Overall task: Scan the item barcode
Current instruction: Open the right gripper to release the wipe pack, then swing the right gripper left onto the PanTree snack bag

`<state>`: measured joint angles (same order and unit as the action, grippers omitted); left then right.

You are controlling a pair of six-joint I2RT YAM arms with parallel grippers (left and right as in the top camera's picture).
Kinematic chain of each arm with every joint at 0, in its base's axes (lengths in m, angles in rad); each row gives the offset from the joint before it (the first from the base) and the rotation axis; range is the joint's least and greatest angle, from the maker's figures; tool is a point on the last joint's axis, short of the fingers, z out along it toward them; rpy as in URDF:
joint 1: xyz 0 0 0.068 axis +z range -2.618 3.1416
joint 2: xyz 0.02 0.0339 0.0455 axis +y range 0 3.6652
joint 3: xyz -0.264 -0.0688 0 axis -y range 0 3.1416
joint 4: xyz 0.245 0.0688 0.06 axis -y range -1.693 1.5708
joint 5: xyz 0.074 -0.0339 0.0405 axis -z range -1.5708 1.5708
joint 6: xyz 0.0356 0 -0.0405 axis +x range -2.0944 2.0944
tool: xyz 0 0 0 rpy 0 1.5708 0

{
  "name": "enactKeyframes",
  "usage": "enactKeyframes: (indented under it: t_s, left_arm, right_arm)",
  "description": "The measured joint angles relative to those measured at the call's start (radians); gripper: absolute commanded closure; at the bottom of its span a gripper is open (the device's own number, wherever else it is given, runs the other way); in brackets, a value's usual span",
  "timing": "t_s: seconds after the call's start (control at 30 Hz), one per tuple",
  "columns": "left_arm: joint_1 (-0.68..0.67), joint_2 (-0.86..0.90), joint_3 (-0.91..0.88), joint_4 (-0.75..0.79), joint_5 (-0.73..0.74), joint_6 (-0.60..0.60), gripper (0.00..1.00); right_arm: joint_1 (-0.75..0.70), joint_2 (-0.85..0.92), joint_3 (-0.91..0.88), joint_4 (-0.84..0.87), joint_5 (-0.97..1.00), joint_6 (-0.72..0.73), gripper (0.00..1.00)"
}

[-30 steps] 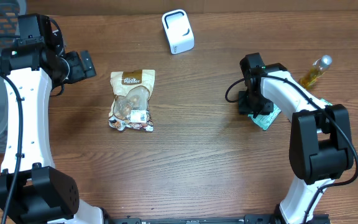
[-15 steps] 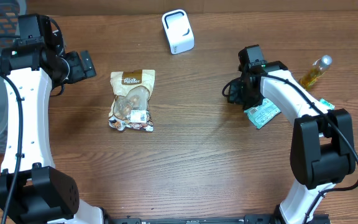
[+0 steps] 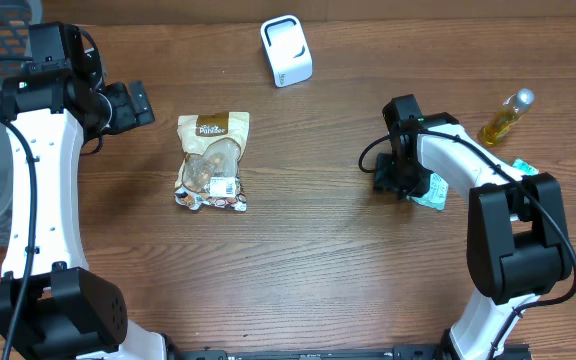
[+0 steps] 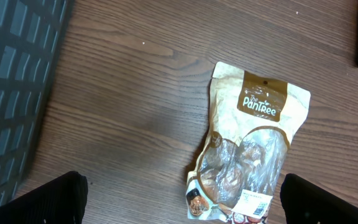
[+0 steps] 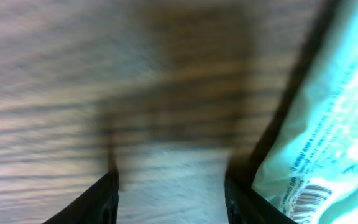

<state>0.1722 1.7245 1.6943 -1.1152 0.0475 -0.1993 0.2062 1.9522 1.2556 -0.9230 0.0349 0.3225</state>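
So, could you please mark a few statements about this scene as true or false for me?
1. The pouch lies clear of both arms. True.
2. The scanner stands right next to the bottle. False: the scanner sits at the far edge near the middle, and the bottle is well off to the right.
3. The right jaws grip the packet. False: only bare table shows between them, and the packet lies beside them.
4. A barcode shows on the packet. True.
5. The left jaws are shut. False: they stand wide open.
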Motion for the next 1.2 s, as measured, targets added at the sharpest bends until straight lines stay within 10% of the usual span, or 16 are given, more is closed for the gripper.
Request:
enactKeyframes:
  t_s: [0.37,0.8,1.0,1.2]
  left_arm:
    - [0.0,0.0,0.0,0.0,0.0,0.0,0.01]
    - [0.0,0.0,0.0,0.0,0.0,0.0,0.0]
    - [0.0,0.0,0.0,0.0,0.0,0.0,0.01]
    - [0.0,0.0,0.0,0.0,0.0,0.0,0.01]
  right_arm:
    - [0.001,-0.005,0.0,0.019,0.046,-0.001,0.46]
    - [0.139,-0.004,-0.008,0.515,-0.537,0.053,0.43]
    - [0.341,-0.004,-0.008,0.732,-0.494,0.145,0.04]
    - [0.563,-0.004,-0.007,0.745,-0.229,0.175,0.0]
